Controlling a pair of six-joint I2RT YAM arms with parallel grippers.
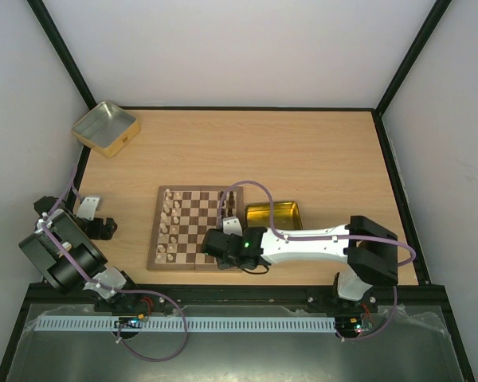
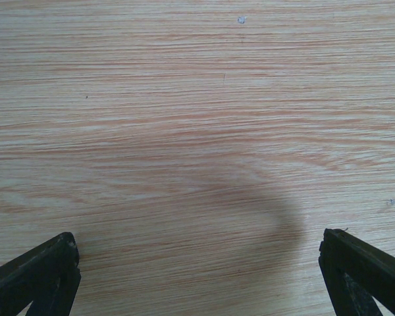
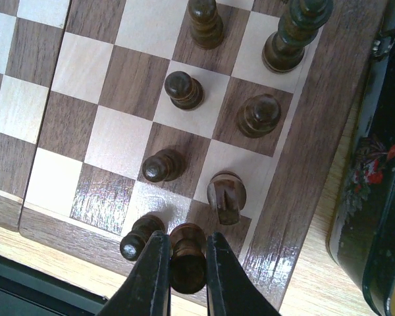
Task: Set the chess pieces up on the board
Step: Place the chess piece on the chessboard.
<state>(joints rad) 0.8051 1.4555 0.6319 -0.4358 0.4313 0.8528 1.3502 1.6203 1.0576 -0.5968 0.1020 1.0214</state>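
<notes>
The board (image 1: 193,239) lies mid-table, with pale cream pieces (image 1: 169,227) down its left side and dark brown pieces (image 1: 231,203) at its right side. My right gripper (image 3: 186,240) is shut on a dark brown piece (image 3: 187,260) at the board's near right corner square (image 3: 240,227); I cannot tell whether the piece's base touches the board. A dark pawn (image 3: 139,238) stands just left of it and a dark knight (image 3: 227,195) one square beyond. My left gripper (image 2: 197,270) is open and empty over bare table, left of the board (image 1: 95,216).
A yellow-gold tin (image 1: 275,215) lies right of the board, close to my right arm; its dark side (image 3: 375,197) shows in the right wrist view. A gold-sided square tin (image 1: 105,127) sits at the far left. More dark pieces (image 3: 183,89) stand on nearby squares.
</notes>
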